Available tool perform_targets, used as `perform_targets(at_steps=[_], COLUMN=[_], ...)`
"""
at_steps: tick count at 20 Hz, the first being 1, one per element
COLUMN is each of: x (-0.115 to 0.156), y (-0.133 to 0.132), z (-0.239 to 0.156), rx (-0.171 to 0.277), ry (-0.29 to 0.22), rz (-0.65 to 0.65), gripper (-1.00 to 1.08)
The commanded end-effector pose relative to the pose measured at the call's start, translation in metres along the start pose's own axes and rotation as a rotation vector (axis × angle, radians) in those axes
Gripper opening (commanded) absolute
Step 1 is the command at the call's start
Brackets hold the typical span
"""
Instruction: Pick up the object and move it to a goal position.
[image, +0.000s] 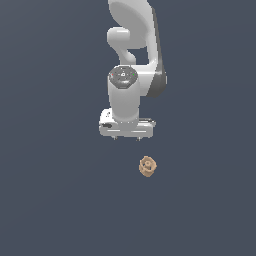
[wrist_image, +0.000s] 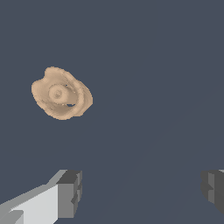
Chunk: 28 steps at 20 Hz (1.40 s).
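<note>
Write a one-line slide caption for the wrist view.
Open hand with nothing between its fingers, the small tan lump lying off to one side on the dark floor.

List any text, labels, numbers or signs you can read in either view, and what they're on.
None readable.
The round cap on the arm's wrist joint has small red and green marks, too small to read.
The tan lumpy object and the fingers carry no markings.

My arm (image: 134, 60) is glossy white with rounded casings and a dark grey side panel. A dark round cap bears small red and green marks. My fingers (wrist_image: 69, 194) end in grey ribbed pads.
</note>
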<state>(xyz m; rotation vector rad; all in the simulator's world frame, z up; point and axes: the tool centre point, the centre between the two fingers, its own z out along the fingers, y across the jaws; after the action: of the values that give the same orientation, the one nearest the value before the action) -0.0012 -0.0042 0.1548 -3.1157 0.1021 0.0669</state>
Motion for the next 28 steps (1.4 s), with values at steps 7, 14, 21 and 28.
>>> perform_targets(at_steps=[7, 14, 21, 28], x=[-0.001, -0.002, 0.005, 0.022], y=[0.004, 0.006, -0.001, -0.021], z=[0.005, 0.007, 0.011, 0.020], rx=[-0.017, -0.025, -0.028, -0.034], ry=[-0.010, -0.015, -0.012, -0.004], rz=[-0.027, -0.040, -0.103, -0.257], gripper=[1.00, 1.00, 1.00, 1.00])
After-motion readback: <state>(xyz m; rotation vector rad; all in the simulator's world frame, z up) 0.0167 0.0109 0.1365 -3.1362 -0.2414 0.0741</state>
